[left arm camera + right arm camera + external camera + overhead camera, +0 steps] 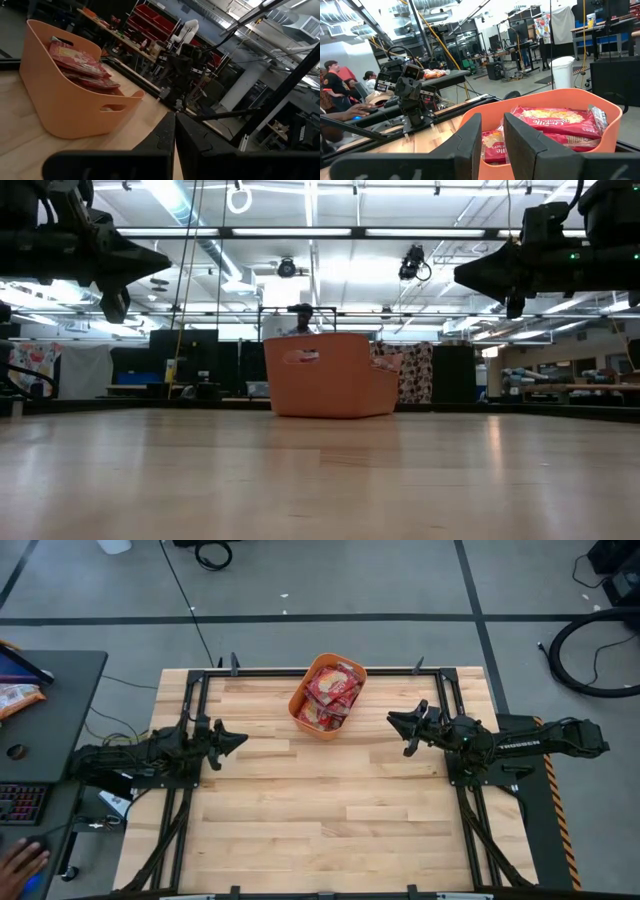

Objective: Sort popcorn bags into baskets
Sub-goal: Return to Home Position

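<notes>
The orange tub (300,706) stands at the middle of the table's far edge. Several red popcorn packets (332,692) lie piled inside it, also seen in the left wrist view (75,60) and the right wrist view (555,120). No packet shows on the table top. My left gripper (240,738) hovers above the table, left of and nearer than the tub, shut and empty, pointing right. My right gripper (392,719) hovers right of the tub, pointing left at it, its fingers a narrow gap apart (492,130) and empty. In the low view both grippers (165,258) (462,276) hang well above the wood.
Bare wood spreads over the near half of the table (330,830). Black frame rails (190,690) run along the left, right and far edges. A dark desk (60,690) to the left carries an orange-and-white snack bag (15,697). A person's hand (20,860) shows at lower left.
</notes>
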### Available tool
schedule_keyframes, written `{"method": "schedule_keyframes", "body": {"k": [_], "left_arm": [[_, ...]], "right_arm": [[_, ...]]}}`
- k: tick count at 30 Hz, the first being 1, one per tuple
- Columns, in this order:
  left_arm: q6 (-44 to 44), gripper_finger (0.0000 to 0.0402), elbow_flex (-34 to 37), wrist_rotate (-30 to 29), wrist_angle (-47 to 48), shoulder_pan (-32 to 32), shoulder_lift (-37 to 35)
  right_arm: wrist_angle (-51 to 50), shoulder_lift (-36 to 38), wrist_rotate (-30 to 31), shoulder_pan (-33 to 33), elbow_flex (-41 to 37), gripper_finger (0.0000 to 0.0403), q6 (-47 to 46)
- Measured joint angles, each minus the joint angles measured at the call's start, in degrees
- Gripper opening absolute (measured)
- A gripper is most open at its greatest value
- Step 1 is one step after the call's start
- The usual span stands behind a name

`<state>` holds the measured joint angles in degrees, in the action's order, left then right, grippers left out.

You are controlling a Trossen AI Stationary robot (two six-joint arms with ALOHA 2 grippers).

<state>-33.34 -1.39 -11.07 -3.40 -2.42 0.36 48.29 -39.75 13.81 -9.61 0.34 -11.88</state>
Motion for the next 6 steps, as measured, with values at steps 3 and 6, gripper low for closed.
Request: {"method": "schedule_keyframes", "body": {"k": [3, 6], "left_arm": [[0.0, 0.0016, 0.0, 0.0, 0.0, 0.0, 0.0], [0.0, 0.0016, 0.0, 0.0, 0.0, 0.0, 0.0]], "right_arm": [[0.0, 0.0, 0.0, 0.0, 0.0, 0.0087, 0.0], [0.0, 0.0, 0.0, 0.0, 0.0, 0.0087, 0.0]]}}
